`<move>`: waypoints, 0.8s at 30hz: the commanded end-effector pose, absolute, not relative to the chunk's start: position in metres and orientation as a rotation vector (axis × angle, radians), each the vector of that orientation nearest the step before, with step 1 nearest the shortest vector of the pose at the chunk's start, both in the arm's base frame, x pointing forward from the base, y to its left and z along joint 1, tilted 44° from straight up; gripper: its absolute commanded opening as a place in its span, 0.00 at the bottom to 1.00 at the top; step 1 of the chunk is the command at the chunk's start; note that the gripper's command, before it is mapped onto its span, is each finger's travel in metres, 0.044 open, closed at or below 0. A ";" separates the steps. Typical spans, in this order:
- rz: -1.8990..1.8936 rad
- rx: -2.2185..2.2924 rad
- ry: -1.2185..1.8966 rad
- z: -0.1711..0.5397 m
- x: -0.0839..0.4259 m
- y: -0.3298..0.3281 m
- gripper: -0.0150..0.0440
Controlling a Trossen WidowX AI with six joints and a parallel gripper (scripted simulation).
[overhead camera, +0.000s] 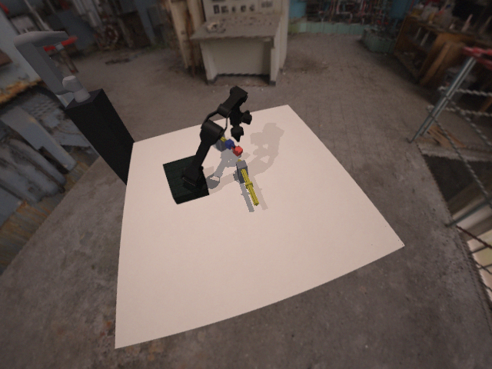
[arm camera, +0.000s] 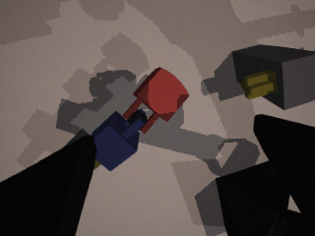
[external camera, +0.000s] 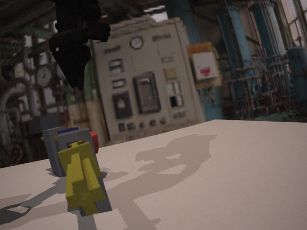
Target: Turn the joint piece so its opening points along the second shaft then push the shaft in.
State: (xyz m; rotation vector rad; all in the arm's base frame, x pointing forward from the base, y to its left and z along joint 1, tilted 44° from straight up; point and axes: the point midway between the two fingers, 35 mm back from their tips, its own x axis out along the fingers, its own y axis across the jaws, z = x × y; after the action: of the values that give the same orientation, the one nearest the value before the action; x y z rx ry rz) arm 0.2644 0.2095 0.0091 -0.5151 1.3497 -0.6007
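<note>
The red joint piece point(overhead camera: 237, 150) point(external camera: 94, 143) point(arm camera: 162, 93) hangs on its hinges from the blue part point(overhead camera: 229, 144) point(arm camera: 114, 144) of the first shaft. In the wrist view its far end faces up and right; I cannot see into its opening or tell its exact angle. The first block point(overhead camera: 221, 144) point(external camera: 51, 153) is grey. The yellow second shaft point(overhead camera: 252, 192) point(external camera: 85, 195) point(arm camera: 258, 85) passes through the second grey block point(overhead camera: 241, 168) point(arm camera: 297, 79), its end apart from the red piece. My gripper point(overhead camera: 237, 139) point(external camera: 77, 87) is open and empty, above the parts and touching nothing.
The white table top point(overhead camera: 254, 254) point(external camera: 223, 173) carries the dark green base plate point(overhead camera: 172, 178) of the arm. A black pedestal point(overhead camera: 101, 131) with a grey arm-like device stands beyond the table's left edge. Shadows of the arm and the parts fall on the table.
</note>
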 end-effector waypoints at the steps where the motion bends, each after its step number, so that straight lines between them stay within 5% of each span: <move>1: -0.511 -0.618 1.399 0.026 0.260 0.222 1.00; 24: -0.578 -0.513 1.392 0.011 0.278 0.176 1.00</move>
State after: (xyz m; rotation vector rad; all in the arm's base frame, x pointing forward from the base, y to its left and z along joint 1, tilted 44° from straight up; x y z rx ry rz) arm 0.2771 0.1811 0.0126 -0.5923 1.4002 -0.5288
